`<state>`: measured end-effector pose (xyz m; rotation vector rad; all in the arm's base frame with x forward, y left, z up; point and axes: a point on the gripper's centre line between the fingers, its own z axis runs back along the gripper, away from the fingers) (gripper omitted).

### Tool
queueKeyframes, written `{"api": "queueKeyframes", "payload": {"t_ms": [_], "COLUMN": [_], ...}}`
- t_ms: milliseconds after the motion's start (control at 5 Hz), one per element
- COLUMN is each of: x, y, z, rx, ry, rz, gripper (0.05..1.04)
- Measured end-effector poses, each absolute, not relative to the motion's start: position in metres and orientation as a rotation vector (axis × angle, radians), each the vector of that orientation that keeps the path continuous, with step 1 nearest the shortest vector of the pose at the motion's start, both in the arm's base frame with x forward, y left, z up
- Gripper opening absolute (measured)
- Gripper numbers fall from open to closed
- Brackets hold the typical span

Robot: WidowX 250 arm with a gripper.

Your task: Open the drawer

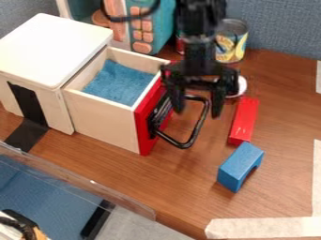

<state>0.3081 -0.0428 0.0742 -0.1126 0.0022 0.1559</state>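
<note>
Drawer (103,124) of pale, smooth wood, pulled out from its white-topped box (50,51); a soft-looking blue lining (119,83) covers its floor. Its flat red front bears a black, looped handle (184,144). Above the handle, the gripper (197,112) has its two fingers spread; contact cannot be determined. Near the handle lie a red oblong block (244,121) and a blue arched block (237,164).

drawer front (145,133) partly behind gripper (197,112), arm (199,28) cut off above
</note>
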Motion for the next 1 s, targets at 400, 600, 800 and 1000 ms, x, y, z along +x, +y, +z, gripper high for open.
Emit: {"api": "queueKeyframes", "payload": {"t_ms": [400, 600, 800, 1000], "x": [0.3018, 0.3021, 0.3021, 0.3021], "y": [-0.0377, -0.0385, -0.0389, -0.0389], "z": [0.0906, 0.0913, 0.0914, 0.0914], "rx": [-0.028, -0.021, -0.024, -0.024], "ry": [0.015, 0.011, 0.011, 0.011], "rz": [0.059, 0.050, 0.053, 0.053], "gripper": [0.999, 0.999, 0.999, 0.999]}}
